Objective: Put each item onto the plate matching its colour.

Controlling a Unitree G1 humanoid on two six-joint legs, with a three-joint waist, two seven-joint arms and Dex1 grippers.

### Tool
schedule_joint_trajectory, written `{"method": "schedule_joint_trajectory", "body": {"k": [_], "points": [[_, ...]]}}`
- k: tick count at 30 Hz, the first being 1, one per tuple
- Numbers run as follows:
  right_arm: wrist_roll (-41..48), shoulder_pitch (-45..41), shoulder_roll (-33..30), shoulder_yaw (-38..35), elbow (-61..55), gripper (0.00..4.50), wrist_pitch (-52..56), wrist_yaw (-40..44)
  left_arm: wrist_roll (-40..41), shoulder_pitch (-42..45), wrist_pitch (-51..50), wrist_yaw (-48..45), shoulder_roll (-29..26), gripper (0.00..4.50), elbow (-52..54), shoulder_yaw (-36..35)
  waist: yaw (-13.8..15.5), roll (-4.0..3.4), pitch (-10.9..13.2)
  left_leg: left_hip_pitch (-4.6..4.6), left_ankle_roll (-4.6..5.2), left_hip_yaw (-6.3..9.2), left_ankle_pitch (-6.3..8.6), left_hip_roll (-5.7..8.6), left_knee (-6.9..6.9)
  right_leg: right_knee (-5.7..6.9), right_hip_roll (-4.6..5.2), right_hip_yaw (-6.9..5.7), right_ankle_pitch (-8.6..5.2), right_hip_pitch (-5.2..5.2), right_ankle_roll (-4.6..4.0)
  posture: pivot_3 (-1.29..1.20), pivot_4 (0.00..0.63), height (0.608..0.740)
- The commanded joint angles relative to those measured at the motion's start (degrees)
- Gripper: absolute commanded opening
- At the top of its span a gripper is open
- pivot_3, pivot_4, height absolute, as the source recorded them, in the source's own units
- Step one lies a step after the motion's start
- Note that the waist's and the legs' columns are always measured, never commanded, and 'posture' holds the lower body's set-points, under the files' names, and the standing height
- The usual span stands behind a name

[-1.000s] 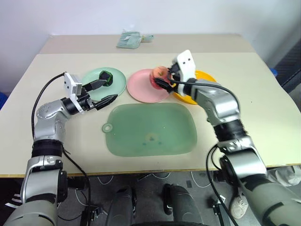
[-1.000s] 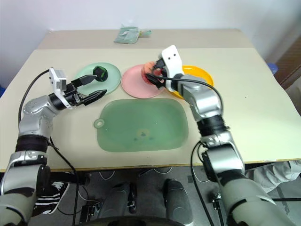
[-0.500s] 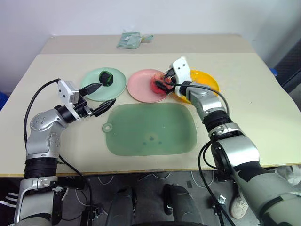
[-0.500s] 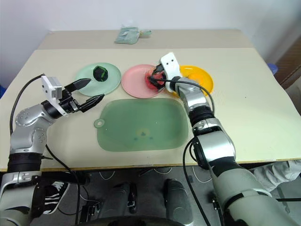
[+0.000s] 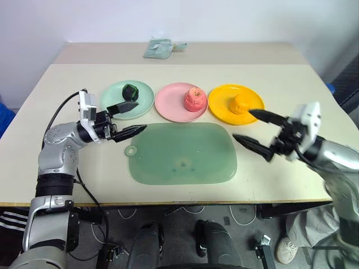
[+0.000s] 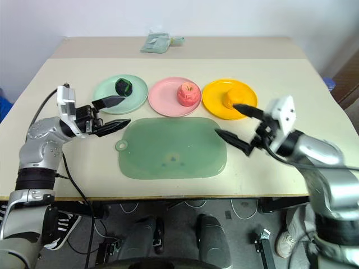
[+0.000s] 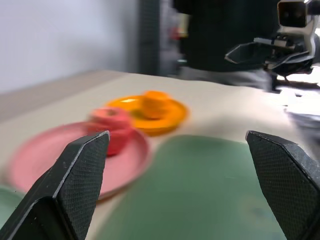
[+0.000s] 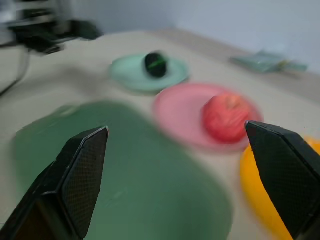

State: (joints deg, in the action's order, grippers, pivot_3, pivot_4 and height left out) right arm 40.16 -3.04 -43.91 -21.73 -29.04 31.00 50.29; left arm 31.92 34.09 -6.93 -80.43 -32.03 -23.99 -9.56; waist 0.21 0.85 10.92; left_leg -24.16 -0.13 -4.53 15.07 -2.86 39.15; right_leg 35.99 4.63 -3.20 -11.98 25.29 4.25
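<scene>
Three plates stand in a row across the table. The mint green plate holds the dark green-and-black ball. A red-pink apple sits on the pink plate, and the orange fruit rests on the yellow plate. My left gripper hangs open beside the green plate's near edge, pointing right, holding nothing. On the right, my right gripper stands open and empty over the table, near the yellow plate and the mat's right end.
A large flat green mat lies in front of the plates at the table's middle. A folded greenish cloth lies at the far edge. Bare table stretches to the right of the yellow plate and along the near edge.
My right gripper has let go of the apple, now resting on the pink plate, and pulled back and to the right, open. The left gripper drew slightly toward the mat.
</scene>
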Motion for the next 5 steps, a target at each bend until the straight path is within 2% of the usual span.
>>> {"method": "schedule_joint_trajectory", "body": {"k": [1, 5], "points": [[3.61, 4.70, -2.12, -6.33, -5.37, 4.46, 1.56, 0.90, 0.70, 2.53, 0.13, -1.82, 0.34, 4.50, -1.65, -0.24, 0.13, 0.02, -0.01, 0.01, 0.00, 0.02, 0.00, 0.00, 0.02, -0.01, 0.00, 0.00, -0.01, -0.03, -0.01, 0.00, 0.150, 0.740], [4.78, 5.04, -2.84, -8.54, -6.10, 4.46, 2.63, -2.01, -0.52, 4.22, 1.73, -3.53, 1.33, 4.50, -4.88, 0.15, 0.23, 0.02, -0.01, -0.01, 0.00, 0.01, 0.00, 0.02, 0.03, -0.05, 0.02, 0.02, -0.01, -0.03, -0.03, 0.00, 0.150, 0.740]]}}
